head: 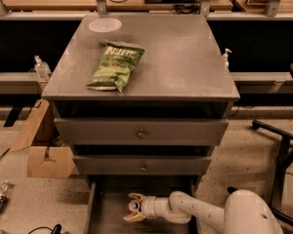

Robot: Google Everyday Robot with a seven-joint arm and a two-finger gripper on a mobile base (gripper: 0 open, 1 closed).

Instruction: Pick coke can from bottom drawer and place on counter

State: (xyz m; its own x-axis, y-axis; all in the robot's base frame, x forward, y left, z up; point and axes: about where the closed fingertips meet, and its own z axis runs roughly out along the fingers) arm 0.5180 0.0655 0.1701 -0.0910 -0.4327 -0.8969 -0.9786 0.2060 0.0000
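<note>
The bottom drawer (105,213) is pulled open at the foot of the cabinet. My gripper (133,207) lies inside it, reaching in from the right and pointing left. Its two pale fingers (135,197) are closing around a small can with a silvery top, the coke can (133,206); most of the can is hidden and its red barely shows. The can sits low on the drawer floor. The counter (176,57) is the flat grey cabinet top above.
A green chip bag (116,66) and a clear round lid (105,25) lie on the counter's left half. Two shut knobbed drawers (140,132) sit above the open one. A cardboard box (44,155) stands left, a chair base (283,145) right.
</note>
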